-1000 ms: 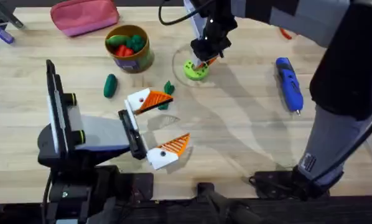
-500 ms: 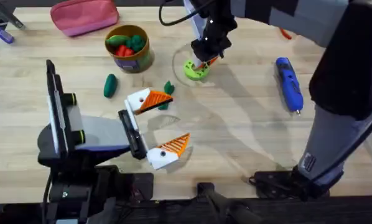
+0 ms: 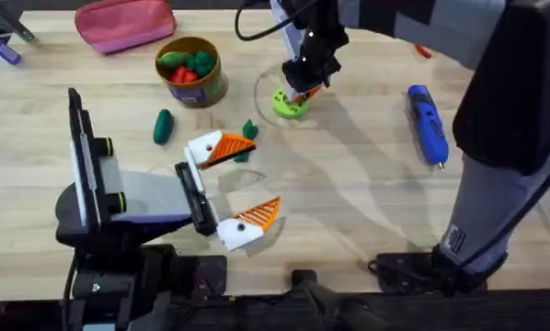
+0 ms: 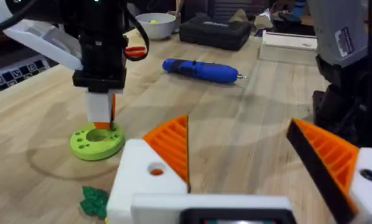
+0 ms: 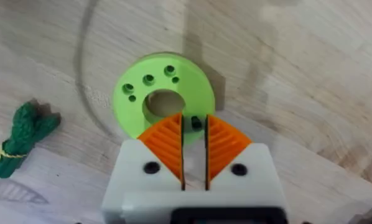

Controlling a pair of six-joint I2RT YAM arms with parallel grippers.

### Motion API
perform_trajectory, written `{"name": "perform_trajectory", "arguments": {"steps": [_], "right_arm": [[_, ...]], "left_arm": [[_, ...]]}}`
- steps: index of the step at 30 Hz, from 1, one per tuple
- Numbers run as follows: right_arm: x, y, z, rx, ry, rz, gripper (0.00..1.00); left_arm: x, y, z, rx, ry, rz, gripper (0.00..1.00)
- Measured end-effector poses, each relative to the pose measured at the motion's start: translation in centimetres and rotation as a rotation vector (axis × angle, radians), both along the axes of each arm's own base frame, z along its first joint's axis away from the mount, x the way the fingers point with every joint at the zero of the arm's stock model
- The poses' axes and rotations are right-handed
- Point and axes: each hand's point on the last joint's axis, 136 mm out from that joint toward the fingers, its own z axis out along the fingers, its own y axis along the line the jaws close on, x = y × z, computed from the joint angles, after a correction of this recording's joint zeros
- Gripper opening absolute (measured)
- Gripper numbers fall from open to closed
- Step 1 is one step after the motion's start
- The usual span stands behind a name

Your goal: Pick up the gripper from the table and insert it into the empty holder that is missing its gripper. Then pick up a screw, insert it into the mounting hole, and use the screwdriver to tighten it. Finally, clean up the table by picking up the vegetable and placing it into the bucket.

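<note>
From overhead, the right gripper [image 3: 304, 89] hovers at the green disc [image 3: 290, 102], so I judge the screw step is underway; the screwdriver [image 3: 427, 121] lies untouched, a green vegetable [image 3: 163, 126] still sits outside the bucket [image 3: 189, 70], which holds red and green pieces. The left wrist view shows the left gripper [image 4: 248, 155] spread wide. The right wrist view shows fingers nearly together, pinching a small dark piece [image 5: 195, 123]

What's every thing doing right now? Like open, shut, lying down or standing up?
left gripper, open, holding nothing.
right gripper, nearly shut, just over the green disc.
blue screwdriver, lying flat on the table.
bucket, upright, toy vegetables inside.
green vegetable, lying loose on the table.
</note>
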Motion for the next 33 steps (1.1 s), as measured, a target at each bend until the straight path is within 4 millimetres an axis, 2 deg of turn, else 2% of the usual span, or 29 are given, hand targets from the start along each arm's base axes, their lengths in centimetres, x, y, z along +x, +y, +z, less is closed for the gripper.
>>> {"name": "perform_trajectory", "arguments": {"steps": [12,21,33], "right_arm": [[0.30,0.21,0.07,0.007,-0.013,0.001,0.154],[0.46,0.15,0.09,0.003,-0.021,-0.001,0.010],[0.46,0.18,0.10,0.003,-0.022,0.000,0.004]], "left_arm": [[0.00,0.00,0.00,0.000,0.000,0.000,0.985],[0.00,0.00,0.00,0.000,0.000,0.000,0.985],[0.00,0.00,0.00,0.000,0.000,0.000,0.986]]}}
